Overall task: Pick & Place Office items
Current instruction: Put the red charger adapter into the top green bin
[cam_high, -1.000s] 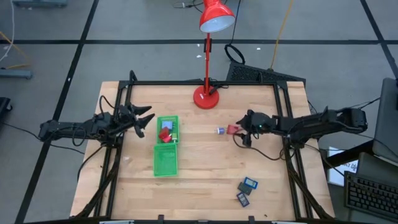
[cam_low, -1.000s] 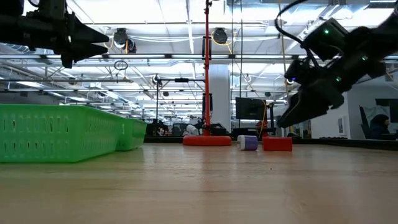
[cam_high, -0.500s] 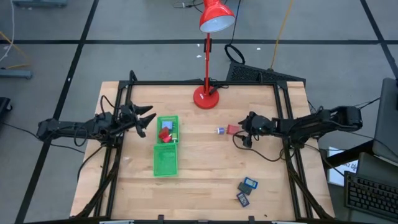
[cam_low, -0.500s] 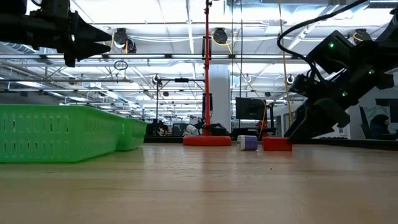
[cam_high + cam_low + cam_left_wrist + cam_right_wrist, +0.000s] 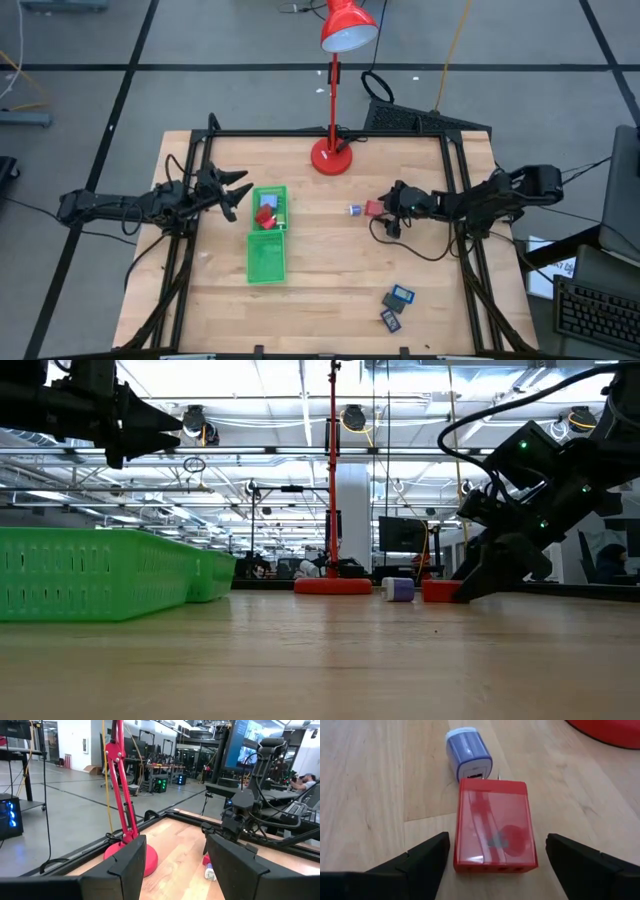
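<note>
Right pincer, fingers wide apart, lines up low on the bench at a red block touching a whitish-blue bit; closing off-centre could nudge both away. Left pincer, part open and empty, hangs beside the green tray

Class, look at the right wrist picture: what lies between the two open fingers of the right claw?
The translucent red plastic block lies flat on the wooden table between the right claw's fingers, untouched. Beyond it sits a small whitish-blue plug adapter.
</note>
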### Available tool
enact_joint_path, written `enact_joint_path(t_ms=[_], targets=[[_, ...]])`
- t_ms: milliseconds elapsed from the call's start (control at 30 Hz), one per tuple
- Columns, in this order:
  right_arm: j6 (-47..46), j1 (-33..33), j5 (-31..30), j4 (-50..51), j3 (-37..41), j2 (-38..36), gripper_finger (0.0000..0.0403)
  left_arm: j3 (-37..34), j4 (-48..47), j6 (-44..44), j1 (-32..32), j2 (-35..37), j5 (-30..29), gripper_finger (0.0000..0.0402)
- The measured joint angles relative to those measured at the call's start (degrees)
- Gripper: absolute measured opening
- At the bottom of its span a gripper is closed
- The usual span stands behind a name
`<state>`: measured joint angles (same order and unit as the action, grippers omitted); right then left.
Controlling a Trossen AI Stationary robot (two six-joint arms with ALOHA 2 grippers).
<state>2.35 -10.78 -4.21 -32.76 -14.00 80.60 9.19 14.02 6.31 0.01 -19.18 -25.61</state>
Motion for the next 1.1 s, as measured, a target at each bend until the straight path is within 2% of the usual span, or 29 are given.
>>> enact_joint_path(t_ms=[1100], targets=[[-1.64, 0.01, 0.11, -0.85, 0.02, 0.11, 0.0234, 0.00, -0.02, 0.30, 0.02, 0.00, 0.00, 0.0214]])
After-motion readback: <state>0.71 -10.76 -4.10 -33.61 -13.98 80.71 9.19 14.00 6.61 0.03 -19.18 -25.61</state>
